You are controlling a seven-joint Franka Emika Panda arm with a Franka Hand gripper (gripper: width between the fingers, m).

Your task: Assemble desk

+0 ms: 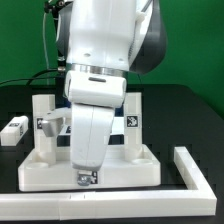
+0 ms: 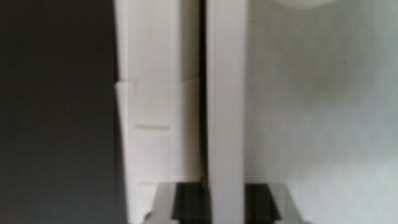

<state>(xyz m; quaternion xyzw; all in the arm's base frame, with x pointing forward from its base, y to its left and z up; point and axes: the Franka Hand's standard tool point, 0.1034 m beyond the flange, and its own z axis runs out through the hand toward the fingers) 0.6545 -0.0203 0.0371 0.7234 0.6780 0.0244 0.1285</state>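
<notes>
**Arm** [image 1: 105, 30]: one, robotic. The housing is glossy white, bulky and rounded.

**Shell segment** [image 1: 152, 40]: dark grey, curved, on the side toward the exterior view's right.

**Wrist ring** [image 1: 97, 71]: a silver metal band above a narrow black seam, running round the housing.

**Cables** [image 1: 50, 14]: black and thin, behind the upper housing toward the exterior view's left.

**Gripper** [image 1: 86, 178]: the body is white, broad below the ring, and tapers with softly rounded edges.

**Fingers** [image 2: 173, 205]: two, small, dark grey to black, with paler bands in the wrist view.

**Screws and lettering**: too small to tell.
</notes>
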